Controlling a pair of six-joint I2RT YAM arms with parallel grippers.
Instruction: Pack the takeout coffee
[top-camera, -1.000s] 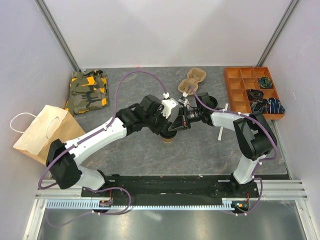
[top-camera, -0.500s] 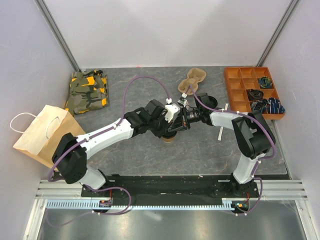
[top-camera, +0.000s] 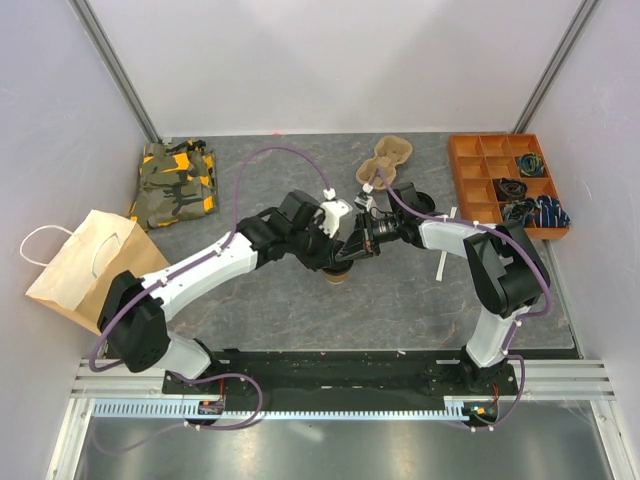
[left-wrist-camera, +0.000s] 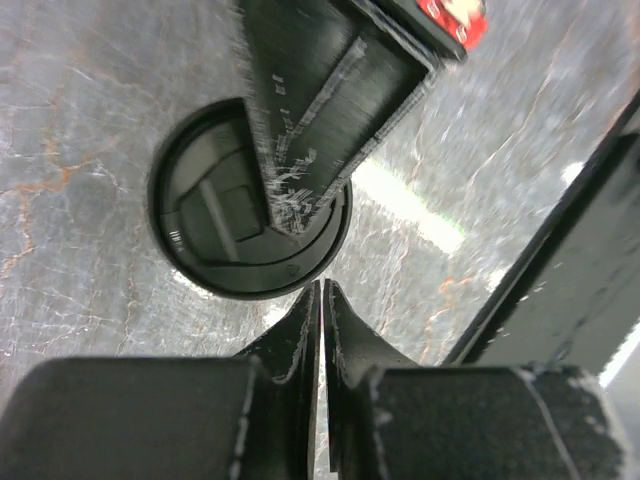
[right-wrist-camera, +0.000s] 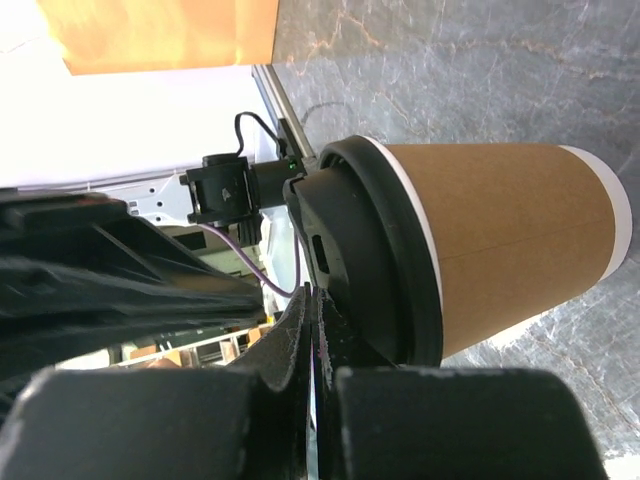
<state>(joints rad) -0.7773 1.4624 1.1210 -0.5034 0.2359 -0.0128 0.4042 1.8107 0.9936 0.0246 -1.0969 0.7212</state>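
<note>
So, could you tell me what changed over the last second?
The left arm swung right, then back nearly to where it started; nothing was gripped or released. The left gripper and right gripper stay shut by the lid, and the takeout coffee and right arm stayed put.

Overhead, two wrist close-ups, shared cup (right-wrist-camera: 500, 250)

Two lidded cups (right-wrist-camera: 500, 240), one pulp carrier (top-camera: 386, 160), one paper bag (top-camera: 85, 265), one orange tray (top-camera: 462, 176), one camouflage cloth (top-camera: 177, 183).
</note>
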